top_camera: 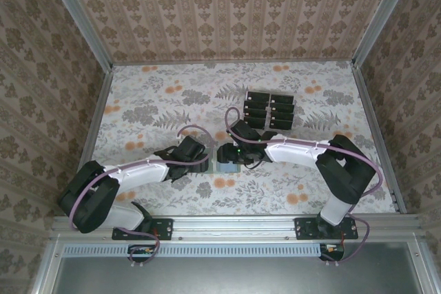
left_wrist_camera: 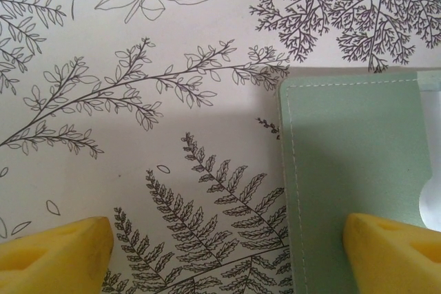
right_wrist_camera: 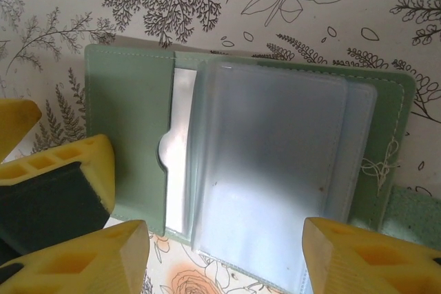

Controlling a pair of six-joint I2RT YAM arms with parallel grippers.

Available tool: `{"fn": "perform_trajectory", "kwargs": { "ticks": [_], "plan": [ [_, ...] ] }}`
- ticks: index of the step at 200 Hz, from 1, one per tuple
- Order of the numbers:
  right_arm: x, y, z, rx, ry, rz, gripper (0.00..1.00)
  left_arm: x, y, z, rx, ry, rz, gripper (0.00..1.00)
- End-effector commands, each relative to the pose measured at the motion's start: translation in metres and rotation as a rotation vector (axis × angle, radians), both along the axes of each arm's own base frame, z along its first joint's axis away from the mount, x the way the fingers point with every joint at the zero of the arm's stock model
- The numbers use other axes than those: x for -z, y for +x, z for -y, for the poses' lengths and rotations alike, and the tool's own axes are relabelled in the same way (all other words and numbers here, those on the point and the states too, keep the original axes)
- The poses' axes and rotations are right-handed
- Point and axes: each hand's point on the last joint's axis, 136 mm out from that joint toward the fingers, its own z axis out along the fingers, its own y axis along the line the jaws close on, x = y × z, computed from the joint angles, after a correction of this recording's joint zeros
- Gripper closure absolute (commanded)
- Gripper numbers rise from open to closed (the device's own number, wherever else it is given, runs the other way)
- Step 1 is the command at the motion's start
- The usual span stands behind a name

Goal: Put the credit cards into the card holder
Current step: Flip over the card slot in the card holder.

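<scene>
No legible text, label, brand, number or sign is present on the card holder (right_wrist_camera: 131, 135), its clear sleeves (right_wrist_camera: 275, 170), the credit cards (top_camera: 270, 110), the floral table cover (top_camera: 172, 101) or the patterned walls (top_camera: 227, 12); the holder's loose tangle of white thread carries no characters.

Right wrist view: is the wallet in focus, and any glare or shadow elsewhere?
Right wrist: the card holder is fairly sharp, its clear sleeves milky with soft sheen, the near yellow fingertips blurred. Left wrist: a faint shadow lies on the tablecloth beside the holder's stitched edge. Top external: even, diffuse light; the walls splay outward.
</scene>
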Motion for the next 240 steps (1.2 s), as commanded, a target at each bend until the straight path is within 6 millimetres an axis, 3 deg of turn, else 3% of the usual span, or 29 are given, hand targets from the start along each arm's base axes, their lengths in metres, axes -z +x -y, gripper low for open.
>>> {"fn": "perform_trajectory", "kwargs": {
  "ticks": [1,118,174,240],
  "plan": [
    [0.004,0.002,-0.004,0.013,0.001,-0.01,0.38,0.0,-0.002,0.0,0.013,0.0,0.002,0.12],
    [0.025,-0.004,0.008,0.041,-0.045,-0.037,0.37,0.005,-0.005,-0.002,0.01,0.002,-0.003,0.12],
    [0.031,-0.004,-0.011,0.005,0.024,-0.063,0.37,0.01,-0.005,-0.003,0.009,0.007,-0.011,0.12],
    [0.011,0.0,-0.034,-0.024,0.156,-0.049,0.37,0.013,-0.007,-0.003,0.011,0.001,-0.012,0.12]
  ]
}}
